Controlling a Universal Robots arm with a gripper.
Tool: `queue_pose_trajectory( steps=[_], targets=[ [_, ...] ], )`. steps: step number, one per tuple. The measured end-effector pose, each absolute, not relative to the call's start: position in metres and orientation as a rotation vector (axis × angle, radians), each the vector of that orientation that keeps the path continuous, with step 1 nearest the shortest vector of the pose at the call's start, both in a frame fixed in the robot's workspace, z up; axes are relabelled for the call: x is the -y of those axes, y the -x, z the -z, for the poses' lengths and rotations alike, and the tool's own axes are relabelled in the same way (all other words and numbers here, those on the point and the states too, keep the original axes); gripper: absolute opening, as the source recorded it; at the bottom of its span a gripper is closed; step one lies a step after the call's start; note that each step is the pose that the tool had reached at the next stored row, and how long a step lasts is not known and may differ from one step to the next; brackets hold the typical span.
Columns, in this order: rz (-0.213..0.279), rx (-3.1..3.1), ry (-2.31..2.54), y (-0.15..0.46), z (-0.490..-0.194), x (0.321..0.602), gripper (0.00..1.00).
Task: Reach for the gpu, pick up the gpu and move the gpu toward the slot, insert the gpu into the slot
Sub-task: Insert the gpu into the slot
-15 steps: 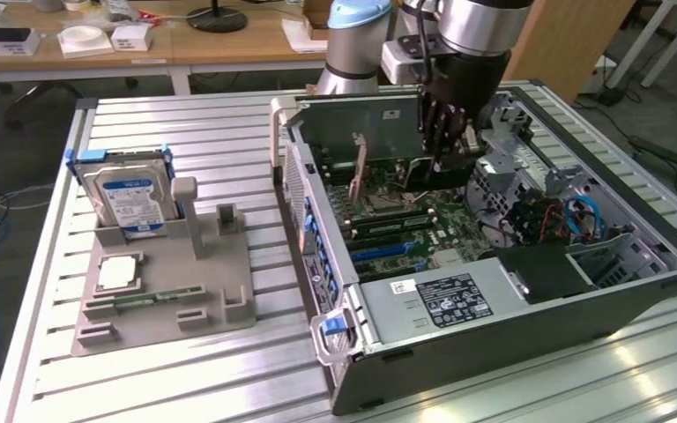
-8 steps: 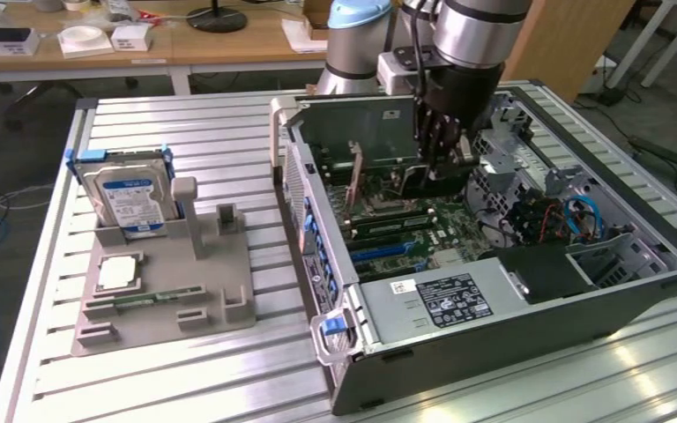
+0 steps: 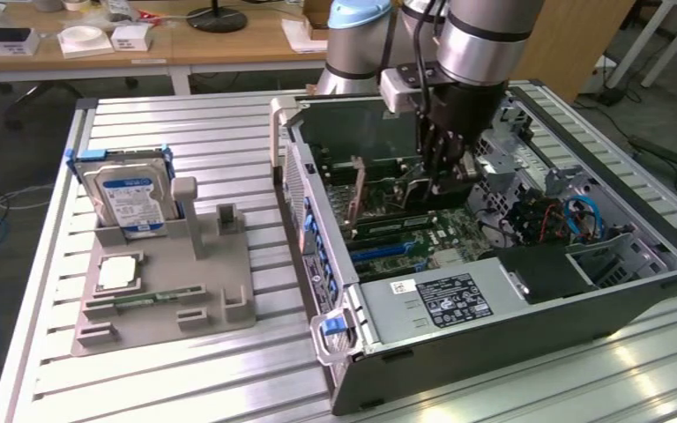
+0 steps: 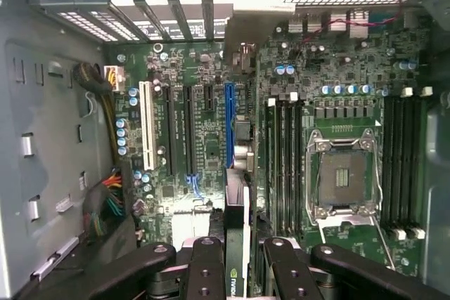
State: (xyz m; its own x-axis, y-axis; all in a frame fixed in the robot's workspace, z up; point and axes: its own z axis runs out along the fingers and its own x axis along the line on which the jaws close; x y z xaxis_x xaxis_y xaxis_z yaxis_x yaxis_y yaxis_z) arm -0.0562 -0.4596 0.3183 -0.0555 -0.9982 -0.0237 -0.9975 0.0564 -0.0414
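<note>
My gripper [image 3: 446,181] is lowered inside the open computer case, over the green motherboard [image 3: 450,233]. In the wrist view its black fingers [image 4: 206,268] are shut on the gpu [image 4: 238,233], a thin card seen edge-on with a green logo near the grip. The card hangs above the board, in line with the long blue slot [image 4: 229,124], and its far end overlaps the slot's near end. Two black slots [image 4: 171,128] run parallel beside the blue one. In the exterior view the blue slot [image 3: 381,251] lies below and to the left of the gripper.
The square processor socket [image 4: 346,177] and memory slots [image 4: 285,159] lie to the right of the card in the wrist view. Case walls [image 3: 315,229], a drive cage and cables [image 3: 580,216] close in around the arm. A grey fixture [image 3: 168,295] on the exterior view's left holds a hard drive [image 3: 130,198].
</note>
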Motion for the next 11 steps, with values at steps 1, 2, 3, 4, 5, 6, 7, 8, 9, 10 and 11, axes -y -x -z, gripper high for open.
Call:
queue_pose_trajectory(
  steps=[1, 2, 3, 4, 5, 6, 7, 8, 9, 10, 11],
  targets=[
    [0.022, -2.25, 2.128, 0.056, -0.317, 0.46, 0.26],
    [0.023, -2.25, 2.128, 0.056, -0.315, 0.46, 0.26],
    [0.024, -2.25, 2.128, 0.056, -0.313, 0.46, 0.26],
    [0.024, -2.251, 2.128, 0.057, -0.311, 0.46, 0.26],
    [0.025, -2.251, 2.129, 0.058, -0.309, 0.46, 0.26],
    [0.025, -2.251, 2.129, 0.059, -0.308, 0.46, 0.26],
    [0.025, -2.251, 2.129, 0.062, -0.306, 0.46, 0.26],
    [0.025, -2.251, 2.129, 0.064, -0.304, 0.46, 0.26],
    [0.025, -2.251, 2.129, 0.064, -0.302, 0.46, 0.26],
    [0.025, -2.251, 2.129, 0.064, -0.301, 0.46, 0.26],
    [0.025, -2.251, 2.129, 0.064, -0.3, 0.46, 0.26]
  ],
)
